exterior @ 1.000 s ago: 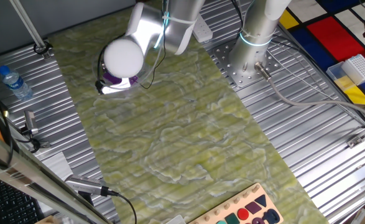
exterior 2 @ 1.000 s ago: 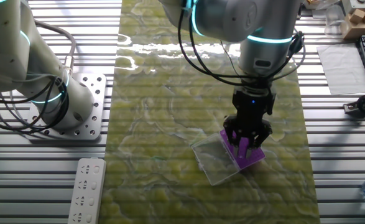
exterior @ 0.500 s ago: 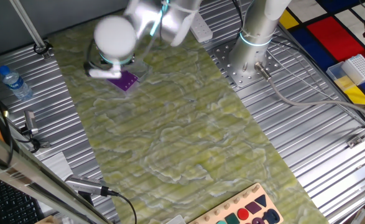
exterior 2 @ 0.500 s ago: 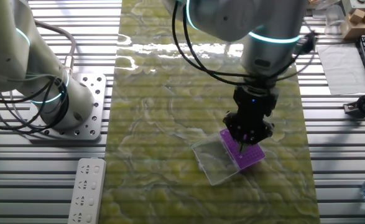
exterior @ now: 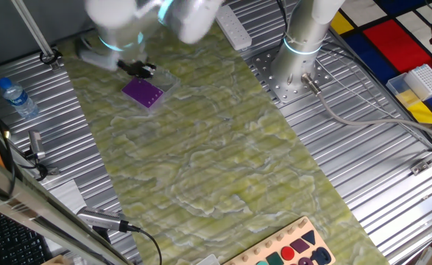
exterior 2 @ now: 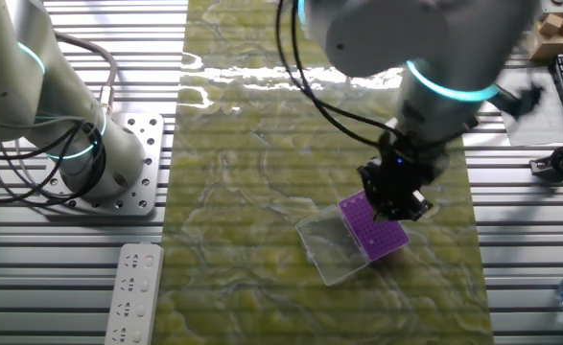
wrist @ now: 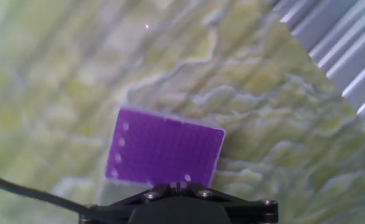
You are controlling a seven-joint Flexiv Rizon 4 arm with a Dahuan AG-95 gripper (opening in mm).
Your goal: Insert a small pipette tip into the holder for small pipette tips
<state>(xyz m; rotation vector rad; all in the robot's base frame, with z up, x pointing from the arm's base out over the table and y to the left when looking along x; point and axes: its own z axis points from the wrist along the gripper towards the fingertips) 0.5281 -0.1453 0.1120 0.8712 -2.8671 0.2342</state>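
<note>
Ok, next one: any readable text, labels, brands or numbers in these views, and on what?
None can be read.
Water bottle: label too small to read.
White remote-like keypad: button marks too small.
Purple holder: only holes, no print.
Colored shape board: no legible text.

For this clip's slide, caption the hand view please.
Hand view: purple tip holder lying on the green mat, several white tips seated along its edges.
</note>
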